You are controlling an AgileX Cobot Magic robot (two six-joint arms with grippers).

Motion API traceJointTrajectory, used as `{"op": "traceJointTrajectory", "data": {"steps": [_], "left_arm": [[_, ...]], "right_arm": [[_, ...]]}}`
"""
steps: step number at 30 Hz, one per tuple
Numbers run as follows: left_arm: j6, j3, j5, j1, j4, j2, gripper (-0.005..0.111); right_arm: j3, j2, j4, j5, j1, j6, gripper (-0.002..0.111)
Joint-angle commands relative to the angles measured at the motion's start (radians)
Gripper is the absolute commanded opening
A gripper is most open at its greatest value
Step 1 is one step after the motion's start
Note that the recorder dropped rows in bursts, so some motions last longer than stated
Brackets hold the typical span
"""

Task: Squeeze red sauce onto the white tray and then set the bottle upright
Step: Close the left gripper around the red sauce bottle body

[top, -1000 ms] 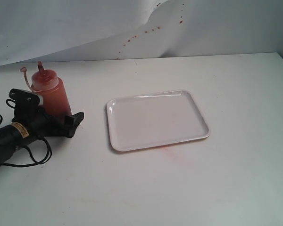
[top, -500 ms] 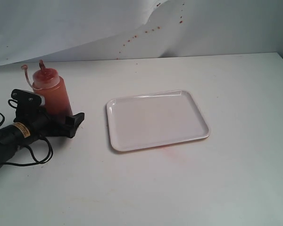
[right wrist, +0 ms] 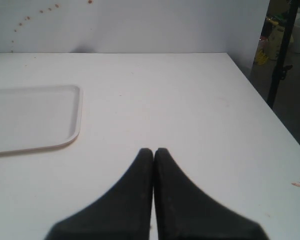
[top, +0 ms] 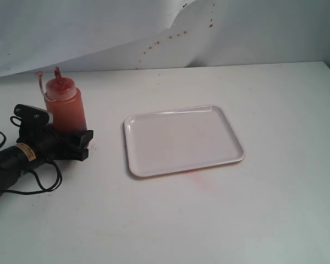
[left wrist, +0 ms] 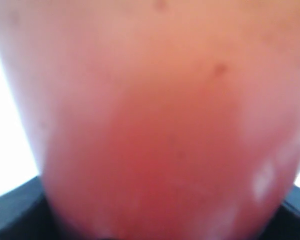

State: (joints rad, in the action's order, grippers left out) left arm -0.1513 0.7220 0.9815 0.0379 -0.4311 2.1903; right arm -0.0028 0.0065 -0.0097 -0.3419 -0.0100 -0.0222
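The bottle (top: 66,107), orange-red with a conical nozzle and a tethered cap, stands upright at the left of the table. My left gripper (top: 71,136) is shut on its lower part, with black fingers (top: 83,137) on either side. In the left wrist view the bottle (left wrist: 150,125) fills the picture, blurred. The white tray (top: 182,139) lies flat in the middle of the table, apart from the bottle, and shows no blob of red sauce. My right gripper (right wrist: 153,151) is shut on nothing above bare table, with the white tray's corner (right wrist: 65,110) off to one side.
A faint pink smear (top: 198,175) marks the table by the tray's near edge. Red specks (top: 176,36) dot the white backdrop sheet. A black cable (top: 44,184) loops beside the left arm. The table's edge (right wrist: 270,115) drops off near my right gripper.
The bottle leaned to the left a second ago and now stands upright, shifted slightly right. The left gripper's fingers have closed in on its base. The tray has not moved.
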Motion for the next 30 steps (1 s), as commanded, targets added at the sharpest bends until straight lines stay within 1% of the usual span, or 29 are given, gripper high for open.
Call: {"op": "traceJointTrajectory", "data": {"steps": [1,12,15,22,24,27,30], "left_arm": [[0.006,0.006,0.004,0.001,0.007,-0.001,0.001],[0.033,0.004,0.003,0.001,0.007,-0.015,0.0],[0.033,0.0,-0.023,0.001,0.004,-0.054,0.0],[0.022,-0.048,-0.018,0.001,0.004,-0.183,0.0],[0.022,-0.063,-0.018,0.001,0.004,-0.214,0.0],[0.022,-0.079,-0.013,0.001,0.002,-0.242,0.0],[0.022,-0.082,0.006,0.001,-0.052,-0.247,0.0]], "right_arm": [[0.003,-0.006,0.003,0.002,-0.001,0.002,0.0],[0.003,-0.006,0.003,0.002,-0.001,0.002,0.0],[0.003,-0.006,0.003,0.002,-0.001,0.002,0.0],[0.003,-0.006,0.003,0.002,-0.001,0.002,0.0],[0.003,-0.006,-0.042,0.015,-0.001,-0.014,0.0],[0.003,-0.006,-0.196,0.051,-0.001,-0.054,0.0],[0.003,-0.006,-0.221,0.053,-0.001,-0.052,0.0]]}}
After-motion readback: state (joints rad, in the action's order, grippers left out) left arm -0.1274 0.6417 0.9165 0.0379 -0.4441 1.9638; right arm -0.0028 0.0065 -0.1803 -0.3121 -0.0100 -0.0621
